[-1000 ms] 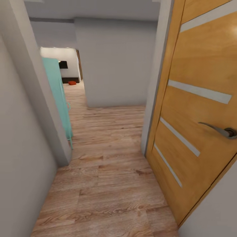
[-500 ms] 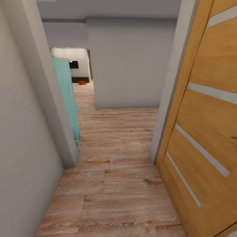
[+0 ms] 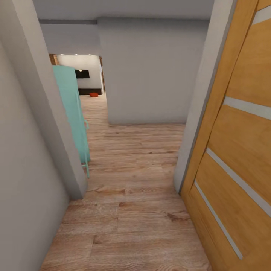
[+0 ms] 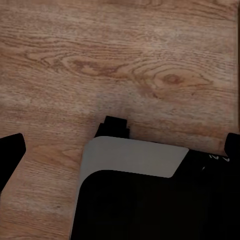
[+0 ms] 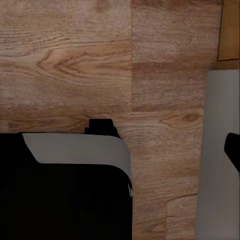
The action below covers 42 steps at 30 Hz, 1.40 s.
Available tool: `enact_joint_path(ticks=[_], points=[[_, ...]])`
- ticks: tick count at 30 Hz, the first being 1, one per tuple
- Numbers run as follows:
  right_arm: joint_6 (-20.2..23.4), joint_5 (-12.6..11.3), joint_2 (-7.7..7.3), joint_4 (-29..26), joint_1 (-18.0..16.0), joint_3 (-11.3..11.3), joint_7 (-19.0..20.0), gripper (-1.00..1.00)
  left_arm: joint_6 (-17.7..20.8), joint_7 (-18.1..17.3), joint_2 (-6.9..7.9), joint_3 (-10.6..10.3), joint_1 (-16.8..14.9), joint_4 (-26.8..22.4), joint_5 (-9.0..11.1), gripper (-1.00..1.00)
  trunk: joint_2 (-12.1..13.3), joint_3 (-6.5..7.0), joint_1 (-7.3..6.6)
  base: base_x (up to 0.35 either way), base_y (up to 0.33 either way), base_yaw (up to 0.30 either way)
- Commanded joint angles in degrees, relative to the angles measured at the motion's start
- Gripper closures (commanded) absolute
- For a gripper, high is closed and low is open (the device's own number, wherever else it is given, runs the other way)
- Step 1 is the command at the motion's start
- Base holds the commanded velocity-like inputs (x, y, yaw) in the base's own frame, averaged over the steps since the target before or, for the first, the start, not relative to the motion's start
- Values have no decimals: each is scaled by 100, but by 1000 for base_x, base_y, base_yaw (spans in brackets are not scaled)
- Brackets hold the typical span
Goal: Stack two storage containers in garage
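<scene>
A hallway of light wood plank flooring (image 3: 131, 210) is seen from the head camera, bounded by a grey wall (image 3: 26, 158) on the left and a closed orange-brown door (image 3: 241, 150) with pale inlaid strips on the right. A turquoise object (image 3: 71, 113) stands further along on the left. Far down the passage, in the living room (image 3: 81, 77), a small orange-red shape (image 3: 93, 95) lies on the floor below a black wall TV (image 3: 82, 73); it may be one of the storage containers, but it is too small to tell.

Both wrist cameras are pointed down at the planks, over the robot's black-and-grey base (image 4: 135, 195). In the left wrist picture, black fingertips (image 4: 10, 152) are seen at the two side edges, so the left gripper's fingers stand wide apart. In the right wrist picture, one black fingertip (image 5: 233, 150) shows at the edge; the right gripper's state cannot be told. A grey wall edge (image 5: 215, 160) and a corner of the orange-brown door lie just beside that fingertip. No legible writing is seen.
</scene>
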Motion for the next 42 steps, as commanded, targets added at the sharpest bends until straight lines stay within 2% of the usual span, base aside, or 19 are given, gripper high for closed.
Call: enact_joint_path(ticks=[1,13,18,25,42], points=[[-33,-58,4,16,-6,48,-2,-100,16,15,-1,7,-4,0,35,-100,-3,-5,3,320,0,0],[-83,-58,-7,12,-6,48,0,-100,16,15,-1,9,-4,0,37,-100,-3,-5,3,321,0,0],[-65,-49,53,10,-6,56,5,-100,30,15,-17,12,-4,0,47,-100,-3,-5,3,320,0,5],[-98,-44,60,10,-6,57,7,-100,15,15,-2,11,-3,-6,31,-100,-3,-13,3,321,0,138],[-121,-67,21,10,-6,48,7,-100,-2,14,19,7,-4,-9,-12,-100,-3,-13,3,320,0,5]])
